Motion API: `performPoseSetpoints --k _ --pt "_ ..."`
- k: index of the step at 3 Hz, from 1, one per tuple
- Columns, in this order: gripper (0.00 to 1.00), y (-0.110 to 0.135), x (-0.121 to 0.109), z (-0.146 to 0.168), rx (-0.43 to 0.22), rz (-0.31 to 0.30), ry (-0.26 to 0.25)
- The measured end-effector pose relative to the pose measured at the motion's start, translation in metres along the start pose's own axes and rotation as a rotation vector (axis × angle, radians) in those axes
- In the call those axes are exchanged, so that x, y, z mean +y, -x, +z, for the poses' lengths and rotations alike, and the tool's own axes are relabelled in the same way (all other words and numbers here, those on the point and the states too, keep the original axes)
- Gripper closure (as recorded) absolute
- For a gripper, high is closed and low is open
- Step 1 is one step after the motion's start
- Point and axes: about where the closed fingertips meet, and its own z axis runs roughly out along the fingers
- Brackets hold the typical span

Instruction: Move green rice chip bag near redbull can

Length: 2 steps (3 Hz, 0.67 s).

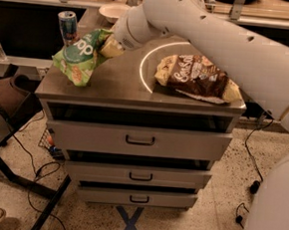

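The green rice chip bag (80, 56) hangs over the left part of the cabinet top, bright green with white letters and orange patches. My gripper (109, 44) is opening at the bag's upper right corner, with the bag just above the surface. The redbull can (67, 27) stands upright at the back left corner, right behind the bag. My white arm reaches in from the upper right.
A larger brown-and-yellow chip bag (198, 79) lies on the right half of the metal cabinet top (119, 87). A white bowl (113, 10) sits at the back. Drawers (139, 139) face me below. A dark chair (8, 94) and cables stand to the left.
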Motion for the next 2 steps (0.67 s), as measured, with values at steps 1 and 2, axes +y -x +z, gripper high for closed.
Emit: performPoseSetpoints --k 1,2 --pt "0.59 0.0010 0.0014 0.0016 -0.001 -0.001 0.003" --pt "0.37 0.0015 0.0026 0.0027 -0.001 -0.002 0.006"
